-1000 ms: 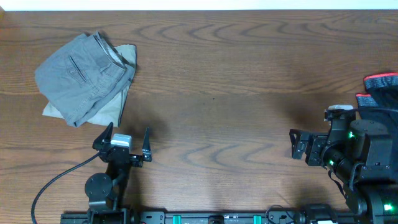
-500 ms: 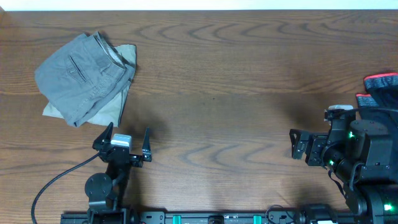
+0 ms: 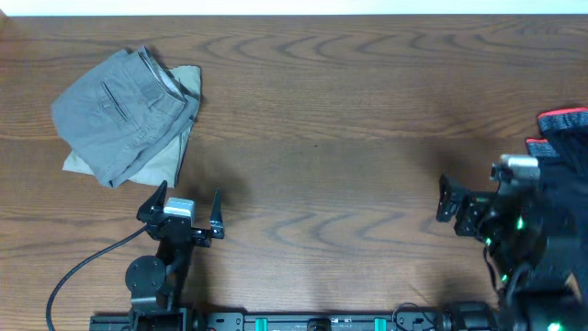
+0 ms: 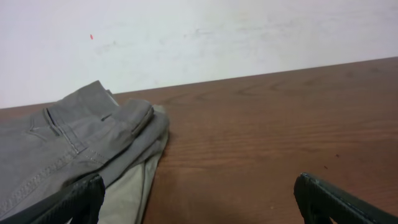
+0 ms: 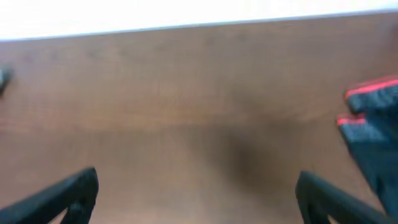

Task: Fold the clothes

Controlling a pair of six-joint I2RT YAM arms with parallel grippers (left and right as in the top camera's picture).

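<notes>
Overhead view: the wrinkled medium-grey cotton shorts (image 3: 119,115) lie bunched at the far left of the brown wood-grain desk (image 3: 349,101). They rest on a pale beige pair of shorts (image 3: 170,158), whose edges poke out beneath. The left gripper (image 3: 189,195) sits near the pile's front edge, spread and empty. The right gripper (image 3: 445,199) is well apart across the desk, likewise spread with nothing between its fingers.

The main risk is a double pick. Grey lies directly on beige, so a pinch at an overlapping edge would likely catch both layers and drag the beige pair along. A grasp on only the top flap could peel the heap open crookedly. The right arm stands beside a dark fabric item with red trim (image 3: 562,129) and may snag it when swinging across.

The left wrist view shows, low down, what the overhead flattens: the grey shorts' (image 4: 68,146) belt loop, seams and rolled edge stacked above the beige layer (image 4: 134,186). The right wrist view, blurred, shows mostly bare desk and the red-trimmed fabric (image 5: 373,124), with just a bit of the shorts pile at its left edge.
</notes>
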